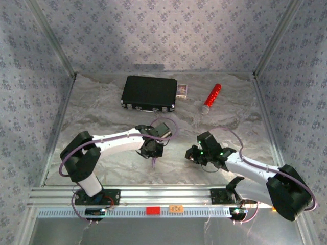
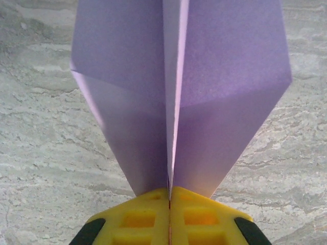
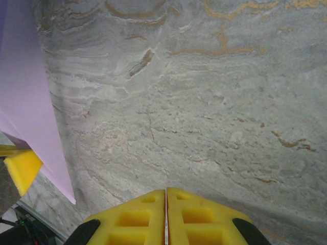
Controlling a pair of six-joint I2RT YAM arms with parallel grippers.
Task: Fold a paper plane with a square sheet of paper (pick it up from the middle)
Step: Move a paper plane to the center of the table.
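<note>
- Left claw: jaws closed on the plane, pinching its narrow end along the centre crease. It is held over the table, a little left of centre.
- Plane: lilac paper, two flaps meeting at the centre crease and widening away from the claw. The far end is cut off in the left wrist view, so I cannot tell how it is finished.
- Right claw: jaws closed on nothing, low over bare table just right of the plane and apart from it.
- Case, box and cylinder: at the rear, well apart, not involved.
- Assessment: folding appears essentially done. Likely left: spreading the wings or setting the plane down.
</note>
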